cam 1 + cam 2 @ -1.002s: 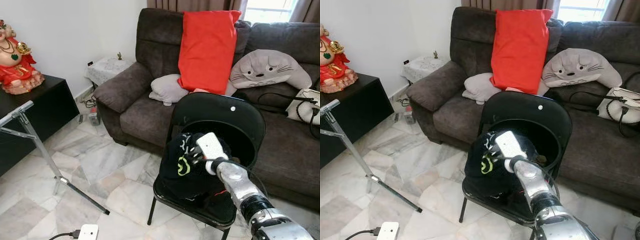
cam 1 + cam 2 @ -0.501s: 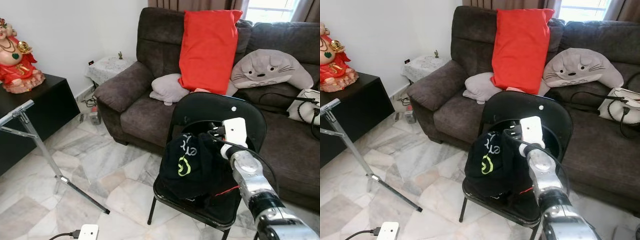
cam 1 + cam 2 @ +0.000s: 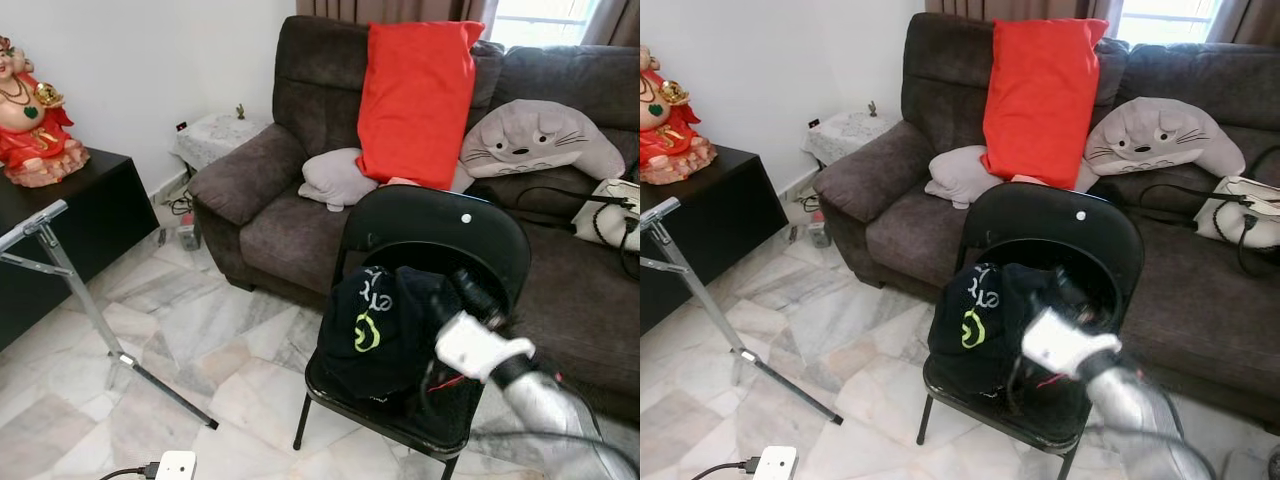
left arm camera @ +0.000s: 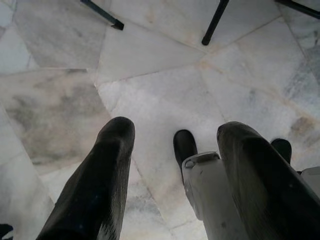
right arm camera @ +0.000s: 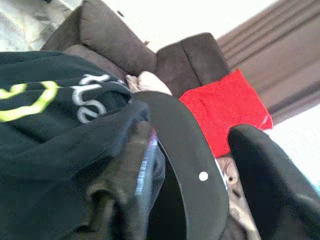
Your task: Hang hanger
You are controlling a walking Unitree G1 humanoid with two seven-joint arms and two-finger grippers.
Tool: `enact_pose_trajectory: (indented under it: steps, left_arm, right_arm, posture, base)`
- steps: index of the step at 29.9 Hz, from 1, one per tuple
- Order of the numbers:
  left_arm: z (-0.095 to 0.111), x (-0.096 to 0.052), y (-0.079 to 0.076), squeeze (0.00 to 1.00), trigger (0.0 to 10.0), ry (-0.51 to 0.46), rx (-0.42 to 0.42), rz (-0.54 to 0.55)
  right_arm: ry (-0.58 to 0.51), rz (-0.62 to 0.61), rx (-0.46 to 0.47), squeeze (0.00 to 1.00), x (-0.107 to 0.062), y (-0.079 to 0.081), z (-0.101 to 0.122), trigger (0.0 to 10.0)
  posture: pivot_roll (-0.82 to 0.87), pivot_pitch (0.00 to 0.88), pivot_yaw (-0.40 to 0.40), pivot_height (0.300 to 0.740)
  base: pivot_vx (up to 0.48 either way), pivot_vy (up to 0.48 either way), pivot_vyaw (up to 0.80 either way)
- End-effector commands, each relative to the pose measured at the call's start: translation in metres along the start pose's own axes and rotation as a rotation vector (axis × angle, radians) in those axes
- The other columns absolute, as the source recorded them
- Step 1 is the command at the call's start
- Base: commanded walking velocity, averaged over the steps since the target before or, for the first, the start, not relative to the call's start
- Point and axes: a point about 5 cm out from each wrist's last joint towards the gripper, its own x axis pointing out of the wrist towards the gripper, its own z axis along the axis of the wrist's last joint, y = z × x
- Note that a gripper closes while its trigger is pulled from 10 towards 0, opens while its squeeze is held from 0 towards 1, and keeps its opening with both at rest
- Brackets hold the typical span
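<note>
Black garment (image 3: 385, 325) on chair (image 3: 440, 225), beside right fingers (image 3: 470, 290)

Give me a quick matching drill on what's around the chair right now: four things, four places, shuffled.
Things:
1. black garment
2. red cushion
3. red figurine
4. right gripper

Places:
A. on the black cabinet
B. upright against the sofa back
C. at the garment, before the chair back
D. heaped on the chair seat

Pairs: 1-D, 2-B, 3-A, 4-C
</note>
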Motion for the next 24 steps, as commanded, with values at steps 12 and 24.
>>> enact_pose_trajectory:
  steps: [12, 24]
  left_arm:
    - [0.001, 0.000, 0.007, 0.00, 10.0, 0.009, 0.019, 0.010]
    - [0.003, 0.000, 0.007, 0.00, 10.0, 0.008, 0.014, 0.012]
  right_arm:
    - [0.210, 0.198, -0.193, 0.00, -0.015, 0.061, -0.021, 10.0]
    - [0.208, 0.178, -0.272, 0.00, -0.009, 0.063, -0.023, 10.0]
  posture:
    - [-0.07, 0.000, 0.071, 0.740]
    - [-0.07, 0.000, 0.073, 0.740]
  base:
    - [0.000, 0.000, 0.00]
    - [0.000, 0.000, 0.00]
